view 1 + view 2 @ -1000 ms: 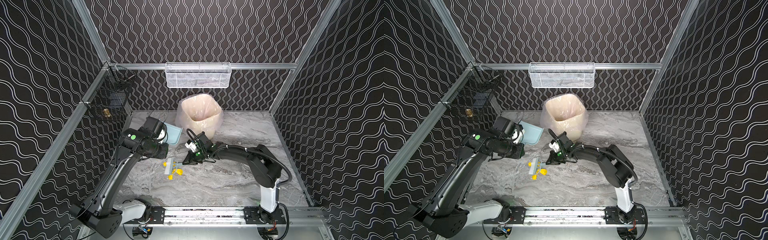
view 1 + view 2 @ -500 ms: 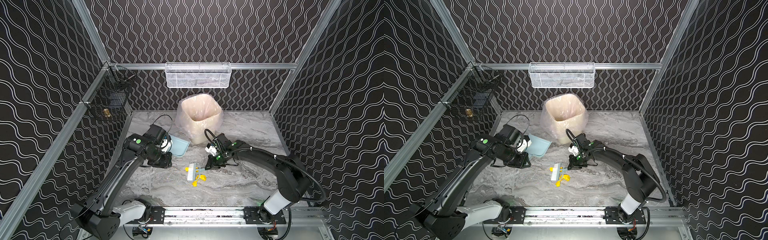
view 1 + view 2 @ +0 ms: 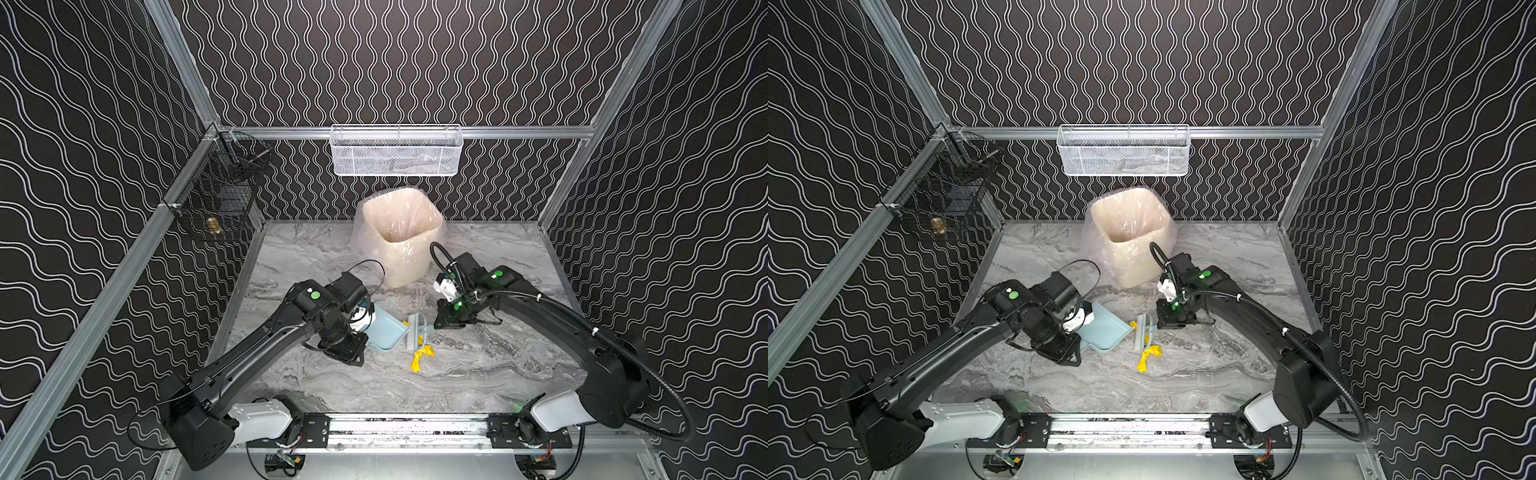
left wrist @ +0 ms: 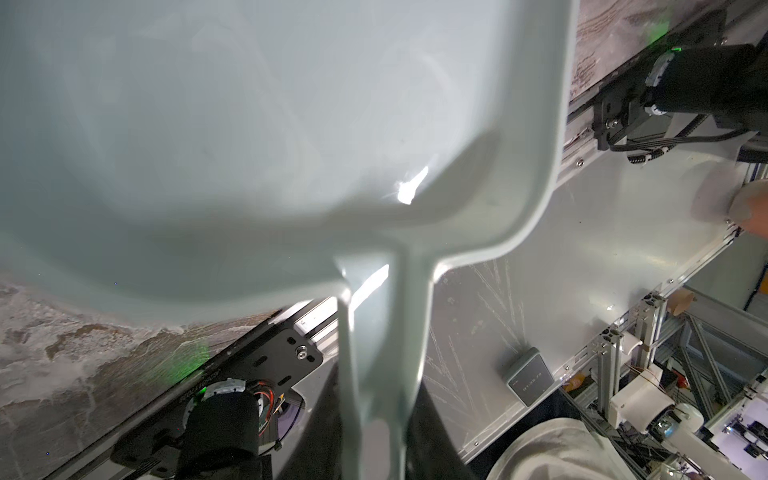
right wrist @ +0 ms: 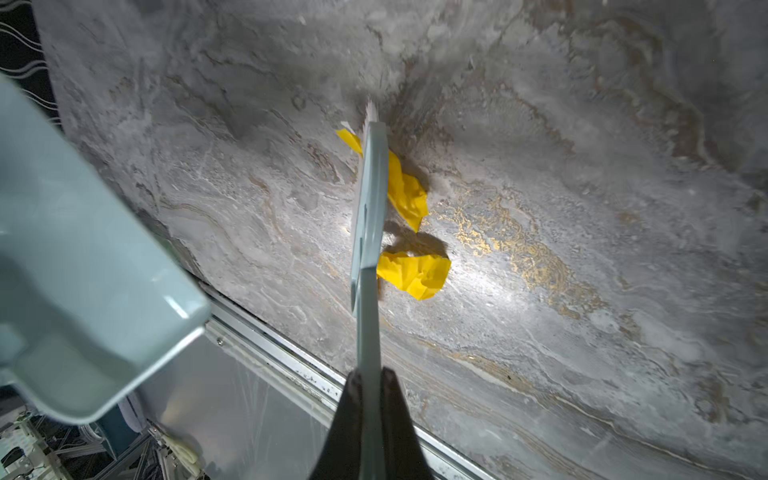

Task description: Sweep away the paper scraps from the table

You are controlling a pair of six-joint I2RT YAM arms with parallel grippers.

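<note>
Yellow paper scraps [image 5: 415,270] are lying on the table [image 5: 582,332], touching the brush [image 5: 370,199] and sitting near the dustpan [image 5: 83,249]. Your right gripper [image 5: 370,419] is squeezing fully closed on the brush handle. Your left gripper [image 4: 374,449] is gripping the dustpan's handle, fingers nearly closed around it.

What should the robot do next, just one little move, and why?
Probably the right hand should draw the brush sideways toward the dustpan held by the left hand: the yellow paper scraps lie on the table against the brush's side away from the dustpan.
</note>
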